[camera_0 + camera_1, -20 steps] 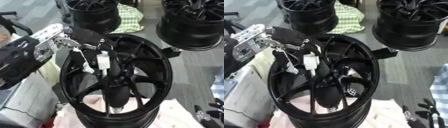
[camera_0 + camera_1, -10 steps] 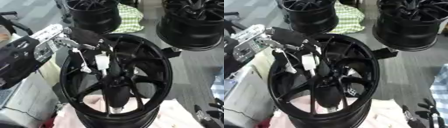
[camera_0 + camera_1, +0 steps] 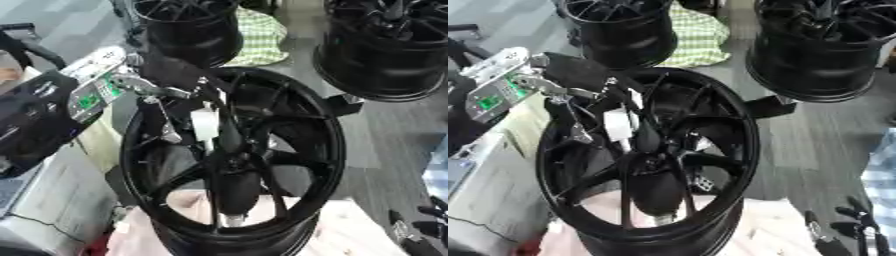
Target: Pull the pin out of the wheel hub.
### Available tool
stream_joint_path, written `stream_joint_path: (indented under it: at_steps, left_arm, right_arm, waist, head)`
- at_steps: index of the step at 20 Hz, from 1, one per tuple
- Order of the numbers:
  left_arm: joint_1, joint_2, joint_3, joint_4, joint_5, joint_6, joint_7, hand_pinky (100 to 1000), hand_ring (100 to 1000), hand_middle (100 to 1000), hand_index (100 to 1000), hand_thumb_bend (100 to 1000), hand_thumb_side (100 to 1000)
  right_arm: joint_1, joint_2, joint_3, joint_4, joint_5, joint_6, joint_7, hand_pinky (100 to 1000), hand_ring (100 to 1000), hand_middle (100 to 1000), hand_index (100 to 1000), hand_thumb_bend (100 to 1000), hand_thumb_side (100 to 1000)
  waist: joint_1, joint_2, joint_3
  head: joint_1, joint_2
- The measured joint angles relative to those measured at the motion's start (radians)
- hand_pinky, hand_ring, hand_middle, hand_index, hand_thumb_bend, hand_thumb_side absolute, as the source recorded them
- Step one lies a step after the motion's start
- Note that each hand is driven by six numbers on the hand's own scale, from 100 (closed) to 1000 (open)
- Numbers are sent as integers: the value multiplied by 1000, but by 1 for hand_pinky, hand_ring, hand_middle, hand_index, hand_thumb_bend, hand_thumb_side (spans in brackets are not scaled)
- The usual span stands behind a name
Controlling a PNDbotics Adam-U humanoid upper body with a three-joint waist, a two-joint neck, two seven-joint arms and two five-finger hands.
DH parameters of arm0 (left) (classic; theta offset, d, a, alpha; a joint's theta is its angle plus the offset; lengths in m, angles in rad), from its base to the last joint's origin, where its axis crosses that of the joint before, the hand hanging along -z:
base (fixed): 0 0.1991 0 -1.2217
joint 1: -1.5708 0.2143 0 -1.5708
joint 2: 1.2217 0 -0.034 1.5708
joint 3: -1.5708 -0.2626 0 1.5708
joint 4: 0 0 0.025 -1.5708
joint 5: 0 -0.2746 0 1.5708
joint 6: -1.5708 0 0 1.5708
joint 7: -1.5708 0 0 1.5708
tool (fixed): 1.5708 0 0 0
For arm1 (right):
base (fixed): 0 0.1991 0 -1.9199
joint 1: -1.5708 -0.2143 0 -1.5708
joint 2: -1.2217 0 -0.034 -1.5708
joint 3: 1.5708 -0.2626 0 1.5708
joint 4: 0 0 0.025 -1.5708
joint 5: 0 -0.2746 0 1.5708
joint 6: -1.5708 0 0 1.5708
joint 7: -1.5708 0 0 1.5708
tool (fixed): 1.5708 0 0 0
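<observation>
We see a large black multi-spoke alloy wheel hub standing tilted in the middle of the scene, its open face turned up toward us and its near rim resting on a pale pink cloth. Our left hand, black with silver links, comes in from the left on a bulky black forearm with a white panel and reaches over the far left rim of the hub, its fingers dipping in among the spokes. We cannot tell whether those fingers are spread or closed on anything, because they merge with the dark spokes. A small white tag-like piece hangs just below the hand inside the wheel, near the centre; we cannot make out a pin itself. Our right hand shows only as dark fingertips at the lower right corner. Two more black wheel hubs stand farther away, with a green checked cloth between them.
</observation>
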Motion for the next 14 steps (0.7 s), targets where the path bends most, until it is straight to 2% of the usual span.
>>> stream_joint_path:
  at_steps: [6, 14]
  left_arm:
    - [0, -1, 12, 6, 32, 0, 0, 512, 1000, 599, 794, 246, 307]
    - [-9, -10, 18, 12, 50, 0, 0, 491, 1000, 542, 736, 262, 305]
  right_arm:
    - [0, 0, 0, 0, 1, 0, 0, 696, 626, 732, 935, 428, 344]
    - [0, -1, 0, 0, 1, 2, 2, 696, 626, 732, 935, 426, 345]
  waist:
    - [0, 0, 0]
    - [0, 0, 0]
  head:
    - [0, 0]
    - [0, 0]
